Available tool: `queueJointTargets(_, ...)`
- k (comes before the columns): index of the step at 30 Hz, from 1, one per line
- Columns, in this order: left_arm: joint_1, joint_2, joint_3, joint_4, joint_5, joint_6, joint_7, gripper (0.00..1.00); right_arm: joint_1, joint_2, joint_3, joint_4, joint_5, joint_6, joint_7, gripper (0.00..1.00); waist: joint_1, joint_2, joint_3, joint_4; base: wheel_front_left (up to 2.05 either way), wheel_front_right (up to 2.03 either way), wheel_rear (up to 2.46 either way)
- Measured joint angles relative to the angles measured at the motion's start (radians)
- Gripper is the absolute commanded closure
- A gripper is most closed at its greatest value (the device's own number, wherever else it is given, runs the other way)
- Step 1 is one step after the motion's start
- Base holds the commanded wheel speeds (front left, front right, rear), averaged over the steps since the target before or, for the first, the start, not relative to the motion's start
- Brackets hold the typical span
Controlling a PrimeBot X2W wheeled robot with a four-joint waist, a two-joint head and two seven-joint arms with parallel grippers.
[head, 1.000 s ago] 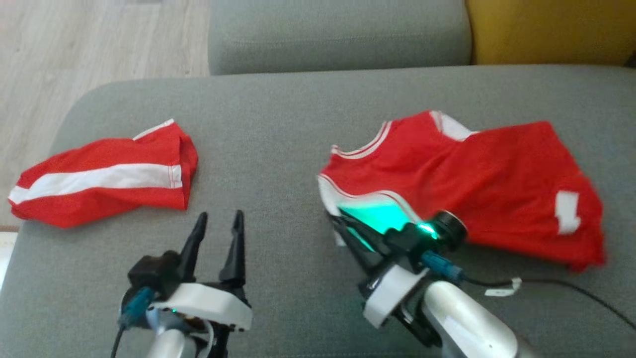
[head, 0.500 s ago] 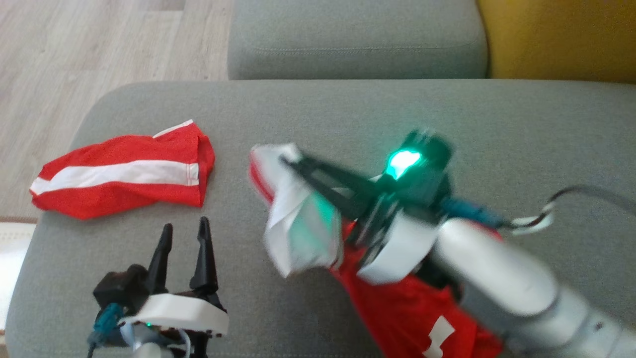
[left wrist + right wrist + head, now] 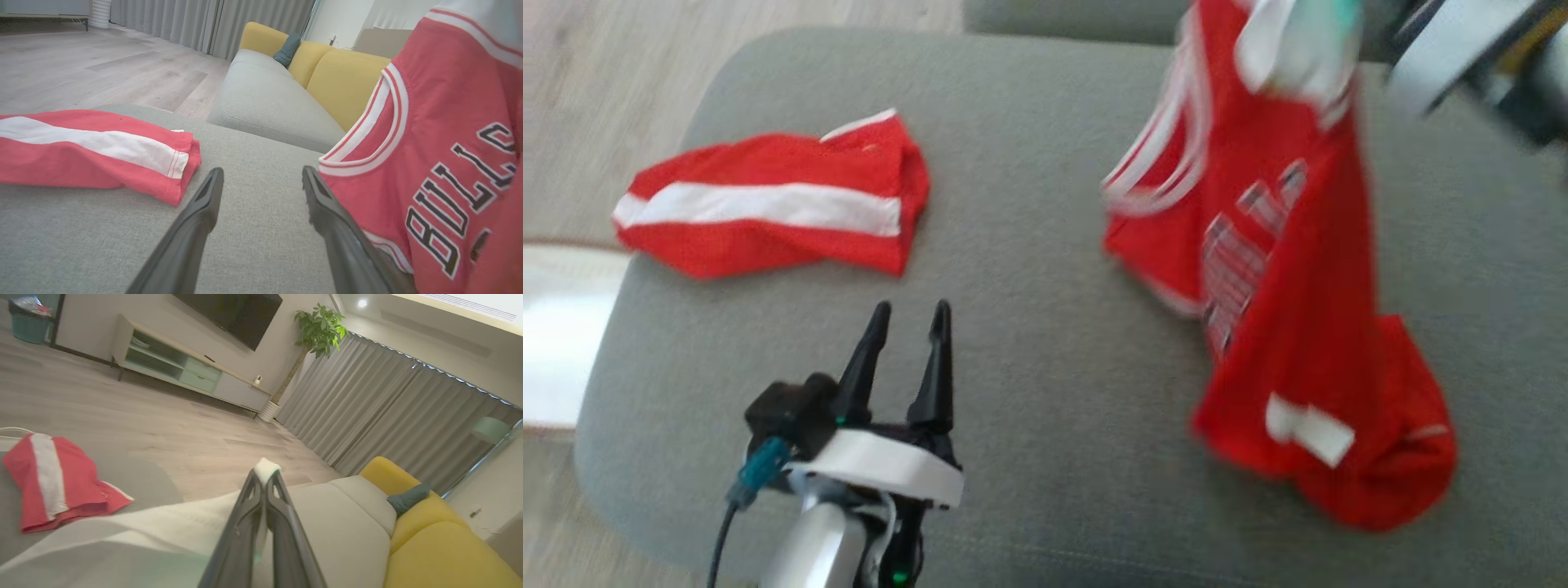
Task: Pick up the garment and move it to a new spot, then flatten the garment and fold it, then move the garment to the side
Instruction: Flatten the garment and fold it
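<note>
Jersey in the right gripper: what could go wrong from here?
1. The right gripper is shut on just a sliver of white trim at its fingertips; the red Bulls jersey could slip out mid-lift.
2. Its lower end lies bunched on the grey cushion, so it may drag and twist.
3. It hangs clear of the open left gripper but might snag if it swings across.

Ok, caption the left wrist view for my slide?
Open left tool over the grey cushion, between the lying red shorts and the hanging red jersey.
</note>
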Motion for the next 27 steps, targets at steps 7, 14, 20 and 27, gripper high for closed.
queueJointTargets(7,-0.034,-0.001,-0.054,0.003,-0.034,0.002,0.0,0.0,-0.222,0.005,0.072,0.304,-0.019,0.0,-0.01,0.0,0.0001,0.0,0.077,0.084,0.0,0.0,0.0)
queueJointTargets(14,-0.055,-0.001,-0.06,0.006,-0.054,0.012,0.0,0.0,-0.258,0.093,0.105,0.541,-0.017,0.0,-0.042,0.0,0.0003,0.0,0.13,0.149,0.0,0.0,0.0)
queueJointTargets(20,-0.055,-0.001,-0.043,0.011,-0.051,0.015,0.0,0.0,-0.24,0.143,0.105,0.634,0.036,0.0,-0.104,0.0,0.0,0.0,0.118,0.117,0.0,0.0,0.0)
queueJointTargets(27,-0.056,-0.002,0.009,0.011,-0.031,0.013,0.0,0.0,-0.141,0.184,0.009,0.642,0.083,0.0,-0.167,0.0,0.0,0.0,0.069,0.053,0.0,0.0,0.0)
